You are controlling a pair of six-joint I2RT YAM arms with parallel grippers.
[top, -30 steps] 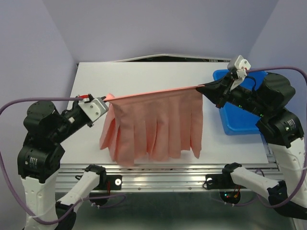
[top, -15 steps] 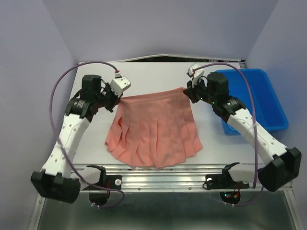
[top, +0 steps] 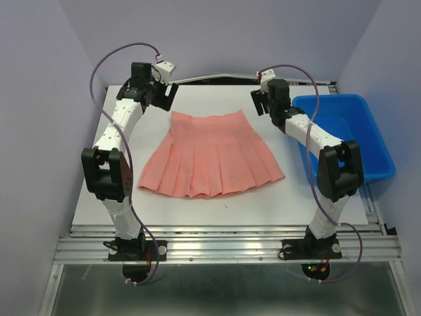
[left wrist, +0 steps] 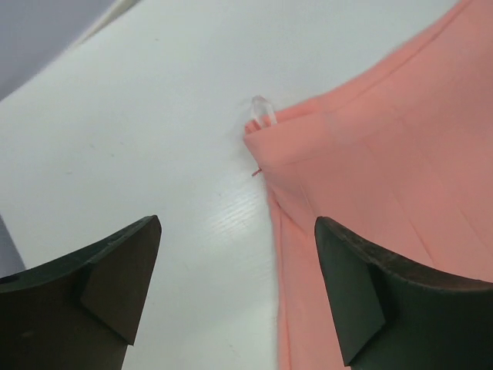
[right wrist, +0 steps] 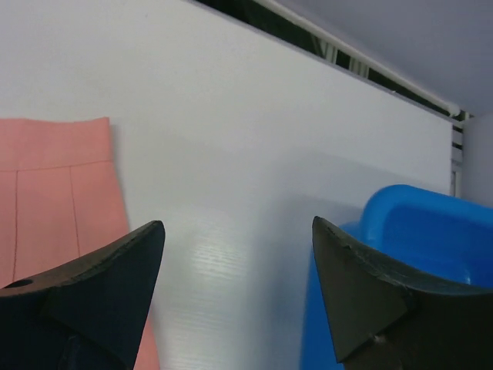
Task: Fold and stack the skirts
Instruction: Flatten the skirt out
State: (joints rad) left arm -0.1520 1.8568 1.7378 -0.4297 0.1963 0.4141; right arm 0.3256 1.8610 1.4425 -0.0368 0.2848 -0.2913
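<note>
On the white table point(top: 329, 210), mid-surface and slightly left of centre, the salmon-pink skirt point(top: 210, 155) now lies spread flat; a second ago it hung stretched in the air between the two arms, pinched at both waist corners. Both grips have since let go. The left gripper point(top: 161, 95) sits just beyond the far-left waist corner with its fingers spread and nothing between them; its wrist view shows bare table and the waist corner with a small clear loop point(left wrist: 262, 112) on it. The right gripper point(top: 260, 102) is likewise spread and empty, just off the far-right waist corner, between skirt and blue bin point(top: 345, 135). Reading: the lay-out step looks done, folding not yet begun, and no stack exists; only one skirt is in view. Orientation: narrow waist points to the far edge, flared hem to the near edge, pleats fanning far to near. The widest span, the hem, runs left to right, its right end a touch farther than its left.
</note>
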